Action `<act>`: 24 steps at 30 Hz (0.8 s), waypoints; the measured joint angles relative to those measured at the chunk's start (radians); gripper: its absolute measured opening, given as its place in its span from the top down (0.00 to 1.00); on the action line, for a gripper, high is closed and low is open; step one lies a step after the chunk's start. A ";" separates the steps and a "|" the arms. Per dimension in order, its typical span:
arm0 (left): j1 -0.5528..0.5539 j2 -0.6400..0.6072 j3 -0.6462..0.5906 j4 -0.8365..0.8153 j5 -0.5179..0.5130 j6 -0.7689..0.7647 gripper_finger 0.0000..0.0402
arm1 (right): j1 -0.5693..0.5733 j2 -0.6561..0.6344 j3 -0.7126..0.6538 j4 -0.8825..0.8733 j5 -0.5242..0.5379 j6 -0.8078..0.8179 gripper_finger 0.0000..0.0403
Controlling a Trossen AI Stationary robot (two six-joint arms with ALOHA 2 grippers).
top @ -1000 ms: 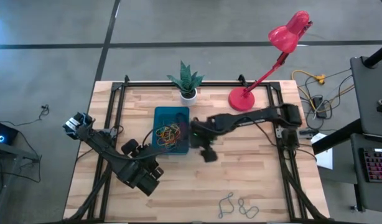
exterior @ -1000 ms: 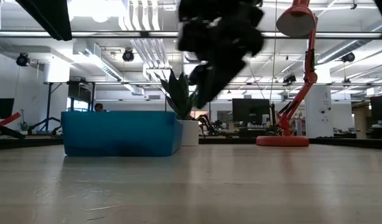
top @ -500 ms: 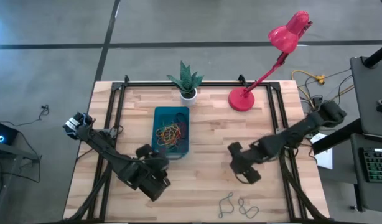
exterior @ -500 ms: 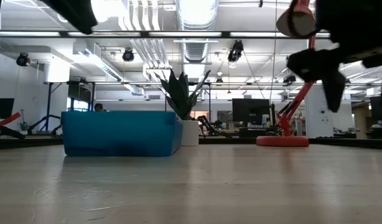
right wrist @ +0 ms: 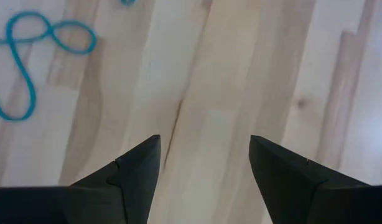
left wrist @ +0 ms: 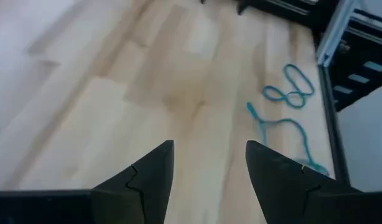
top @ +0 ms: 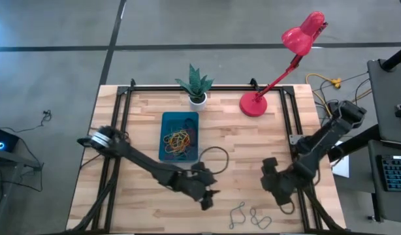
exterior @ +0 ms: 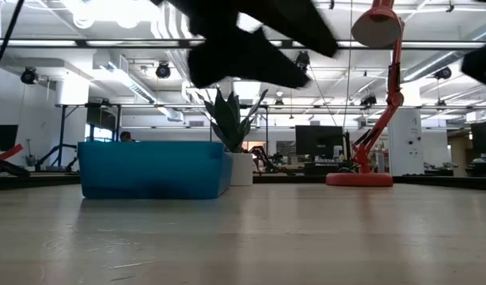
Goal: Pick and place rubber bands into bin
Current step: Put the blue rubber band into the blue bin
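High view: the bin (top: 168, 153) sits left of centre on the tabletop (top: 246, 140), holding a tangle of red, yellow and dark rubber bands (top: 177, 138). Right of it, nearer the front edge, the left end effector (top: 207, 198) hovers with its fingers (left wrist: 144, 180) spread apart, holding nothing. A few grey-green bands (top: 249, 217) lie loose at the front edge. Farther right, the right end effector (top: 276, 193) hangs with its fingers wide and empty.
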 joint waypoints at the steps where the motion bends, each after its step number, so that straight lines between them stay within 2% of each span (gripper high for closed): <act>1: 0.005 0.030 0.017 0.028 0.011 0.011 0.54 | 0.027 0.000 0.000 -0.017 0.009 0.035 0.43; 5: 0.010 0.125 0.097 0.031 0.020 0.019 0.54 | 0.118 -0.006 -0.001 -0.055 0.047 0.165 0.43; 9: 0.009 0.173 0.148 -0.010 0.056 -0.004 0.54 | 0.181 0.007 -0.001 -0.041 0.095 0.167 0.43; 14: -0.012 0.123 0.186 -0.105 0.053 -0.089 0.54 | 0.158 0.069 -0.003 0.060 0.130 -0.029 0.43; 21: -0.063 -0.017 0.197 -0.328 -0.123 -0.203 0.54 | 0.068 0.198 -0.010 0.310 0.118 -0.298 0.43; 24: -0.073 -0.062 0.198 -0.402 -0.170 -0.227 0.54 | 0.035 0.243 -0.011 0.414 0.042 -0.360 0.43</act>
